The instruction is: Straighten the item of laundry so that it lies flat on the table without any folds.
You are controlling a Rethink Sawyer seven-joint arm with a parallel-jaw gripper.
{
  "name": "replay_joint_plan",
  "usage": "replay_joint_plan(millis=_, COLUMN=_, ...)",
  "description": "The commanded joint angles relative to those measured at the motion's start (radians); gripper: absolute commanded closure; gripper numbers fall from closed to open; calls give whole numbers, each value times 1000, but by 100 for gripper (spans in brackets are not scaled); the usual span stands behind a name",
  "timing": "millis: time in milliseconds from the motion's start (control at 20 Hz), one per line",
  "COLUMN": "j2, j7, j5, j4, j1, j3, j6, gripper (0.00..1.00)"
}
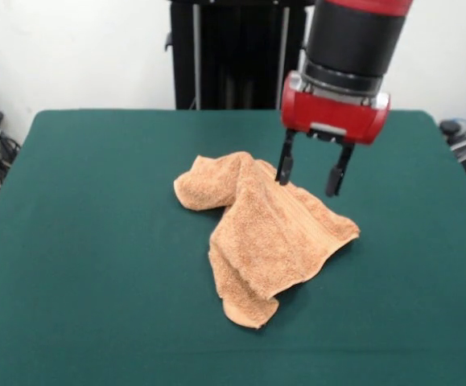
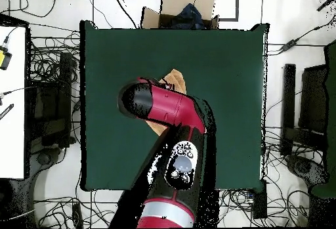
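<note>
So the terry towel sits crumpled and folded over mid-table, and the gripper hangs open well above it, holding nothing.

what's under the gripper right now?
The towel, crumpled and folded over on the table. The open gripper hangs well above it, holding nothing. Overhead, the arm covers most of the towel.

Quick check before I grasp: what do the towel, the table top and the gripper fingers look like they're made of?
Towel: terry cloth, probably cotton; fuzzy looped pile, with a flatter woven band near one hem.
Table: dark green top, matte, likely felt or a similar fabric; no shine.
Gripper: open above the towel; its black fingers look like hard plastic or coated metal, which one I cannot tell.
</note>
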Motion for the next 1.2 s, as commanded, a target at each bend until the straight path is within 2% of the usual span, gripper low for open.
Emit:
replay_joint_plan(millis=50, j2=70, j7=225, j5=18, j4=107, j1=-7, j3=97, j6=-63, gripper=0)
replay_joint_plan(millis=800, j2=173, j7=217, j5=19, j4=79, j1=-33, j3=144, j6=-171, gripper=0)
replay_joint_plan(millis=1200, j2=242, j7=179, j5=12, j4=50, j1=-73, j3=204, j6=-186, gripper=0)
